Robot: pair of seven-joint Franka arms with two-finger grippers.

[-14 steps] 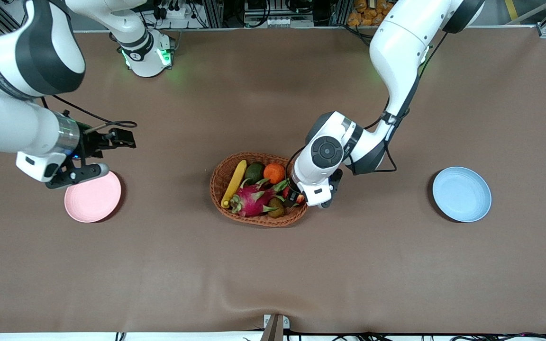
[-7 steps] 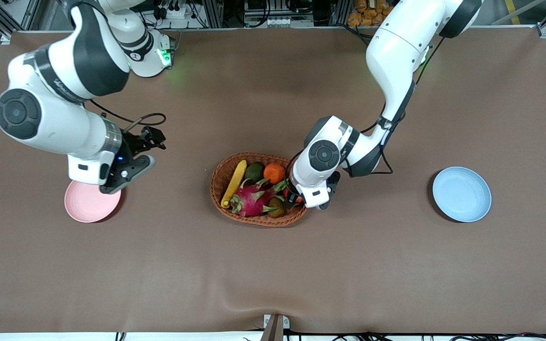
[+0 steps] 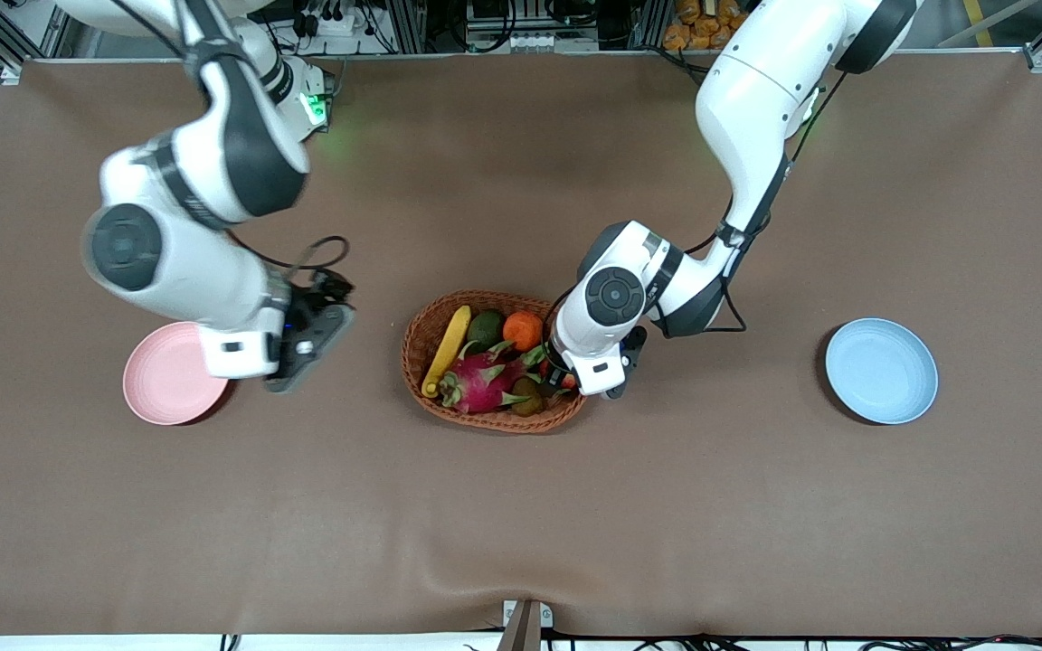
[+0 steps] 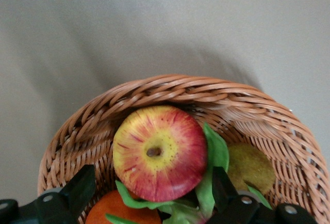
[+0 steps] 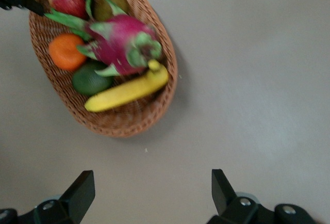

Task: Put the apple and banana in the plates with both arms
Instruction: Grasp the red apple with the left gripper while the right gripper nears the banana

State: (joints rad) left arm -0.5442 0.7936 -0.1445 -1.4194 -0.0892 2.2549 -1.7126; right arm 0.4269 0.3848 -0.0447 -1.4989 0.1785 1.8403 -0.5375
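The red-and-yellow apple point(image 4: 160, 152) lies in the wicker basket point(image 3: 419, 339) at the end toward the left arm, almost hidden in the front view. My left gripper point(image 4: 153, 187) hangs low over it, open, one finger on each side of the apple. The yellow banana point(image 3: 447, 351) lies along the basket's rim at the right arm's end; it also shows as the banana point(image 5: 129, 92) in the right wrist view. My right gripper point(image 5: 153, 190) is open and empty over bare table between the pink plate point(image 3: 159, 384) and the basket. The blue plate point(image 3: 881, 371) sits toward the left arm's end.
The basket also holds a pink dragon fruit point(image 3: 485, 375), an orange point(image 3: 523, 330), a dark green fruit point(image 3: 486, 327) and a brownish one point(image 3: 526, 396). The brown table cloth point(image 3: 521, 524) stretches wide nearer the front camera.
The right arm has swung from over the pink plate toward the basket, uncovering the plate. The left arm has only shifted slightly over the apple. Both grippers stayed open.
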